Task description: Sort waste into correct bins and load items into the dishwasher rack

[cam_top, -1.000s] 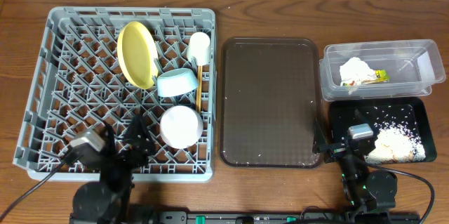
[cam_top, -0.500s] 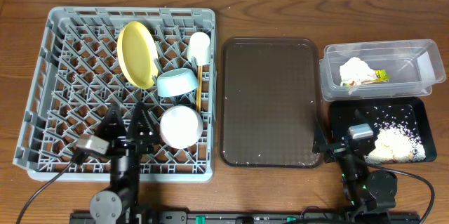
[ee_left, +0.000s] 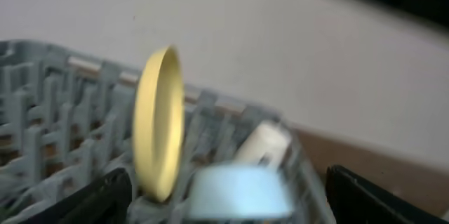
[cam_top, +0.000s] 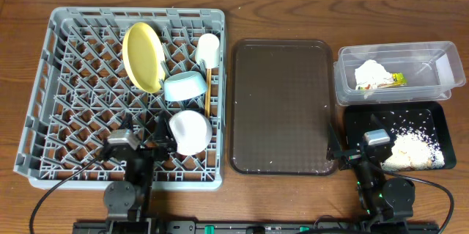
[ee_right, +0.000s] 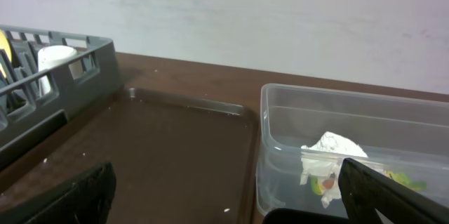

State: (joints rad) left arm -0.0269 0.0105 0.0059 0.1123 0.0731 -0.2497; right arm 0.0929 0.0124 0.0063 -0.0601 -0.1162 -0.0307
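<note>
Grey rack (cam_top: 38,109) at the left end of the bench. Holds a yellow plate (cam_top: 143,56) on edge in its far half, a light blue bowl (cam_top: 183,86) just beside the plate's near end, a white cup (cam_top: 208,49) lying toward the far right corner, and chopsticks (cam_top: 207,96) along the right side between cup and white bowl (cam_top: 189,131). White bowl close to the rack's near right corner.

Left gripper (cam_top: 145,125) low over the rack's near edge, jaws wide apart, just left of the white bowl. Left wrist view blurred, looking toward plate and blue bowl.

Brown tray (cam_top: 282,105) mid-bench, a few pale specks on it.

Clear tub (cam_top: 432,52) at the far right corner, napkin (cam_top: 372,74) and snack packet (cam_top: 396,80) inside.

Black tray (cam_top: 357,120) at the near right corner, rice (cam_top: 416,150) heaped toward its right side, loose grains scattered around.

Right gripper (ee_right: 224,199) at the black tray's left end, jaws spread wide, facing brown tray and tub.
</note>
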